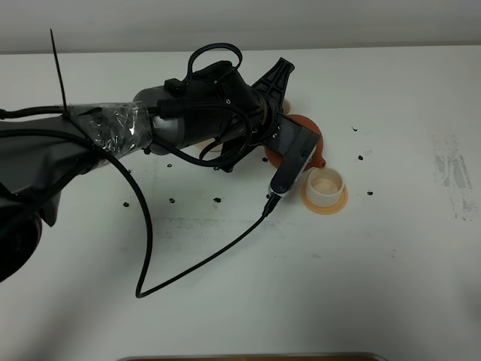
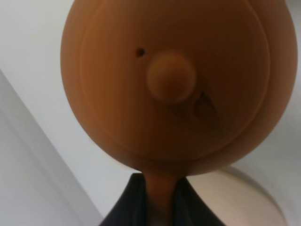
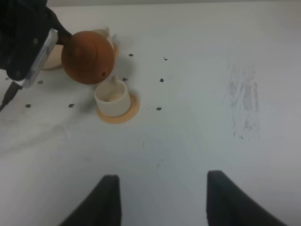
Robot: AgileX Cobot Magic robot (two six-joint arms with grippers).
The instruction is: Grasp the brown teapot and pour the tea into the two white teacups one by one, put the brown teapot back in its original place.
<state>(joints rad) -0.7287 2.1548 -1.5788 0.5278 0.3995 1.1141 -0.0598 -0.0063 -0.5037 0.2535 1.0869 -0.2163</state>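
My left gripper (image 1: 282,126) is shut on the loop handle of the brown teapot (image 1: 302,125) and holds it in the air, tilted. The spout (image 1: 320,161) hangs over the rim of a white teacup (image 1: 325,185) on an orange coaster (image 1: 326,205). In the left wrist view the teapot's lid (image 2: 169,77) fills the frame and the dark fingers (image 2: 124,207) pinch the handle. In the right wrist view the teapot (image 3: 88,56) hovers above that cup (image 3: 112,97); the second cup (image 3: 106,34) peeks out behind it, and the beige saucer (image 3: 52,59) lies beside it. My right gripper (image 3: 162,197) is open and empty.
Small black specks (image 1: 216,200) dot the white table (image 1: 391,286). A black cable (image 1: 150,256) loops from the left arm across the table's front left. A grey scuffed patch (image 1: 451,169) marks the right side. A tray edge (image 1: 255,357) shows at the front.
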